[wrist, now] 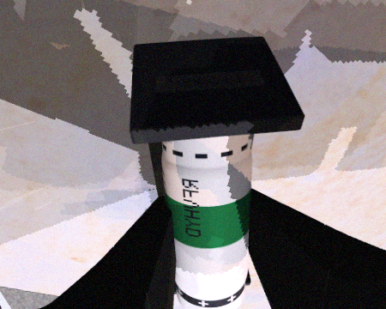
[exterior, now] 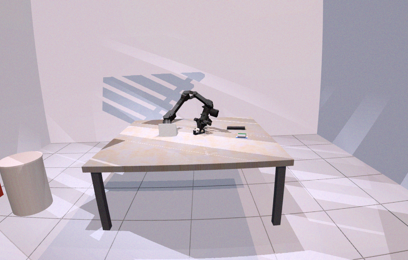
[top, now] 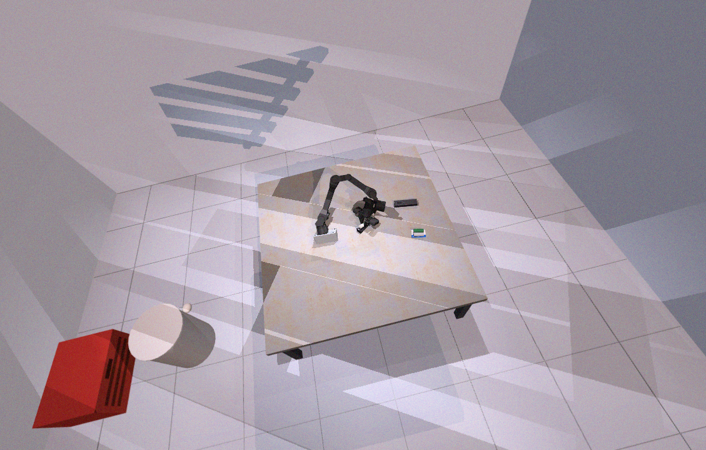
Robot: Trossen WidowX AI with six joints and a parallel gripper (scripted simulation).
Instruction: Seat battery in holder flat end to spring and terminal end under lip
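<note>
My gripper (top: 365,224) (exterior: 200,129) (wrist: 205,204) is shut on the white battery (wrist: 212,172) with a green band, one finger on each side. The battery's minus-marked end is at the black holder's overhanging end wall in the wrist view, and its edge is hidden there. The plus-marked end points toward the bottom of that view. The holder (exterior: 200,133) (wrist: 214,90) is on the table under my fingers. The spring, the lip and the terminal tip are hidden or out of view, so I cannot tell whether the battery lies flat.
A green and white cylinder on a blue-edged base (top: 418,235) (exterior: 241,137) lies to the right on the table (top: 372,302) (exterior: 192,155). A long black box (top: 406,203) (exterior: 235,128) lies behind it. A pale grey block (top: 326,236) (exterior: 167,130) stands by the arm's base.
</note>
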